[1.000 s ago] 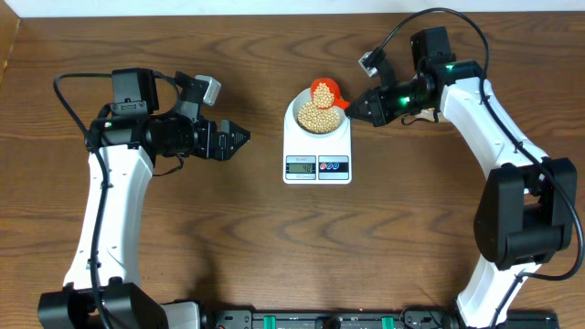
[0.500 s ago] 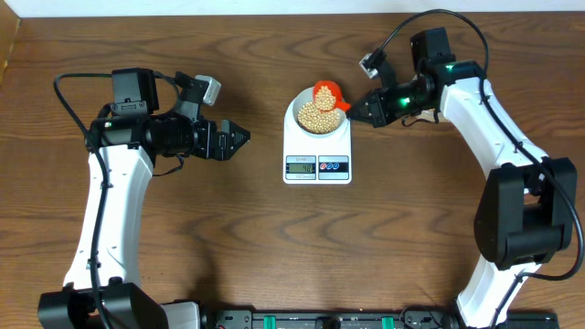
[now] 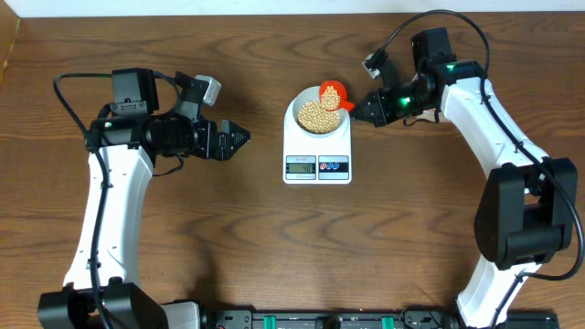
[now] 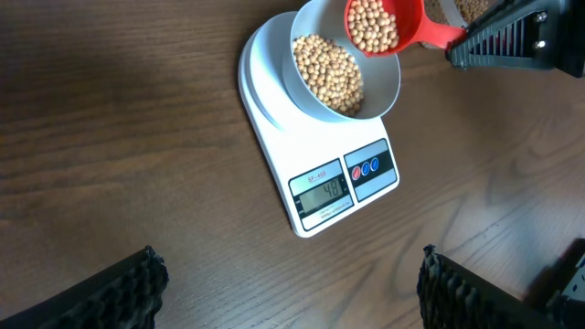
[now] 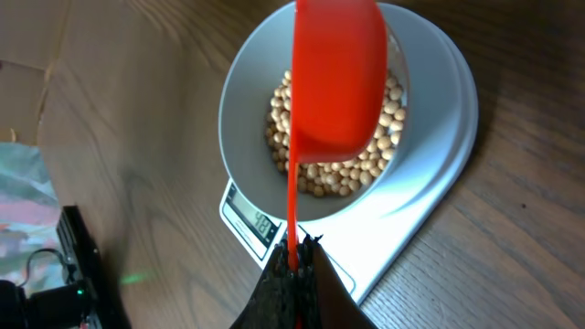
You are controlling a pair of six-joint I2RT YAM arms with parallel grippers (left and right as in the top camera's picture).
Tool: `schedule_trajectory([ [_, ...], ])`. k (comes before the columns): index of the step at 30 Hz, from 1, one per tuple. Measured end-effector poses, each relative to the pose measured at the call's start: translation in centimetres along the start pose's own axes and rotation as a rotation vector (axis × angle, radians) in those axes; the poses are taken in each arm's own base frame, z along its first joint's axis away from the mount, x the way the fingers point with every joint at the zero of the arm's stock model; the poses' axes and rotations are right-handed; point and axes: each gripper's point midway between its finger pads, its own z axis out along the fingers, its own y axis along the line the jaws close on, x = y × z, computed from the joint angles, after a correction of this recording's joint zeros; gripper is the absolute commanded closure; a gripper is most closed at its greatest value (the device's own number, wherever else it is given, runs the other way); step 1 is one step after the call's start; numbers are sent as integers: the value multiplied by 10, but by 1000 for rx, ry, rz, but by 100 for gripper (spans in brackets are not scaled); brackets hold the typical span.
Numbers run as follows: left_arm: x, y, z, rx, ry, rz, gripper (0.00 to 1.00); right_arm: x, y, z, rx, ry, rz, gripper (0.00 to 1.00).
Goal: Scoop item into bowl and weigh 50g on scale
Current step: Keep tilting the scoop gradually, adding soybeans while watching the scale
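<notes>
While my right pincer (image 3: 356, 104) clamps the red scoop (image 4: 384, 23) by its handle over the bowl (image 4: 388, 87) sitting on the scale (image 4: 274, 155), I'd trickle beans (image 4: 329, 73) out slowly, watching the display (image 4: 322, 190); left pincer (image 3: 239, 139) hangs wide, empty.

Left gripper (image 3: 236, 139) wide apart, arm out toward table centre; right gripper (image 3: 358, 103) tight on red scoop (image 3: 331, 92) handle.
</notes>
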Motion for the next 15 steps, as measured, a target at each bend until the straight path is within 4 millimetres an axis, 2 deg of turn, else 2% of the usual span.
schedule_trajectory([
  [7,0,0,0,0,0,0,10,2,0,0,0,9,9,99],
  [15,0,0,0,0,0,0,10,-3,10,-1,-57,-14,-3,99],
])
